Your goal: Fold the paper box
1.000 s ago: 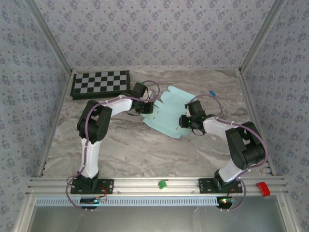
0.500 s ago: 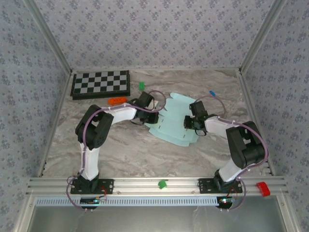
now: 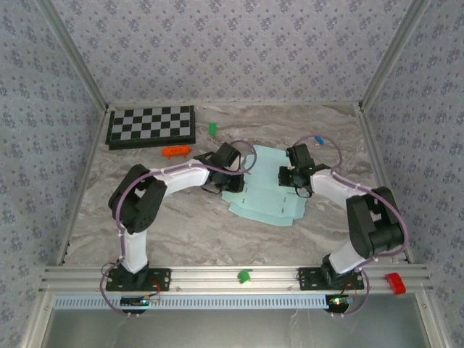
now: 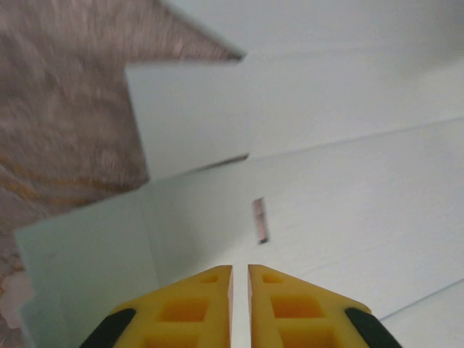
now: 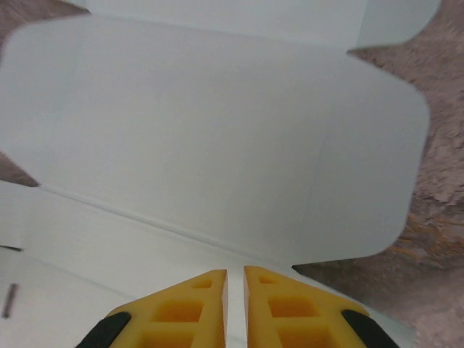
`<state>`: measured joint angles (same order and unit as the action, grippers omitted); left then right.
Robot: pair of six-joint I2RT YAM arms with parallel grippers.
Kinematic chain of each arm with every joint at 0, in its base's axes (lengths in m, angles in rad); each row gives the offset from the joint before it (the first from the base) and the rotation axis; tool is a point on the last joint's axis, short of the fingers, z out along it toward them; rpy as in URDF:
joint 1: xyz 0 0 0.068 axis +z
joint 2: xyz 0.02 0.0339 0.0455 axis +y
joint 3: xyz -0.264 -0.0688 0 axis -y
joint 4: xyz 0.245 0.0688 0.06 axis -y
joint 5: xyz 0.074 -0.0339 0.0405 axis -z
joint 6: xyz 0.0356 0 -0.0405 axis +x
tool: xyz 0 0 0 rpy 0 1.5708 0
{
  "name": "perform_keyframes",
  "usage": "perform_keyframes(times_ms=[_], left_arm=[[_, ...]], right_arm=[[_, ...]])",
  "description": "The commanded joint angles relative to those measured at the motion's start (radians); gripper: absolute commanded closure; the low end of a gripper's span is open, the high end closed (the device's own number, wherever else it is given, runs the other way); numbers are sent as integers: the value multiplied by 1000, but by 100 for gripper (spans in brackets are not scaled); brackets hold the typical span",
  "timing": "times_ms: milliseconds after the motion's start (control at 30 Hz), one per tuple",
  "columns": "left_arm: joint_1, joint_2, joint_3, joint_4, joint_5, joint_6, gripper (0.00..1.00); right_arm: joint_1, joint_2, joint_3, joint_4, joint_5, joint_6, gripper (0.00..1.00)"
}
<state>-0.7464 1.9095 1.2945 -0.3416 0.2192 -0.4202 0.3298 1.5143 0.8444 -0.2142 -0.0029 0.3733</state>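
Box (image 3: pixel 264 192): lay flat, unfolded (every fold remained).
Left gripper (image 4: pixel 240 270): hovered over box's left part, nearly closed, empty.
Right gripper (image 5: pixel 235 272): over box's right, likewise.

A robotics lab test cell is shown. The workspace is closed in on three sides by panels (image 3: pixel 232 51) papered in a repeating floral print and framed by aluminium extrusion posts (image 3: pixel 78 61). A left arm (image 3: pixel 138 210) and a right arm (image 3: pixel 370 225), both white and black, are bolted to an aluminium rail (image 3: pixel 217 275) at the near edge of a marble-patterned desk (image 3: pixel 196 225). Purple cables (image 3: pixel 110 205) are looped along them. A black-and-white checkerboard (image 3: pixel 151 127) is laid flat in the far left corner.
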Motion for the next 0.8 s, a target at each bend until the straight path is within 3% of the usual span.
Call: perform_keyframes(times_ms=[0,167,333,567,767], left_arm=[[3,-63,114,-36,-18,13,83],[7,20,262,-49,6,62,79],[16,239,524,-114,30,98,100],[43,491,820,-180,84,107,100],[63,577,874,-214,101,103,100]], right_arm=[[10,-82,-13,-59,3,8,87],[38,-151,-78,-43,-39,68,91],[102,-152,-128,-5,-19,155,100],[142,-110,-227,137,-32,292,100],[158,-10,-231,187,-43,306,100]])
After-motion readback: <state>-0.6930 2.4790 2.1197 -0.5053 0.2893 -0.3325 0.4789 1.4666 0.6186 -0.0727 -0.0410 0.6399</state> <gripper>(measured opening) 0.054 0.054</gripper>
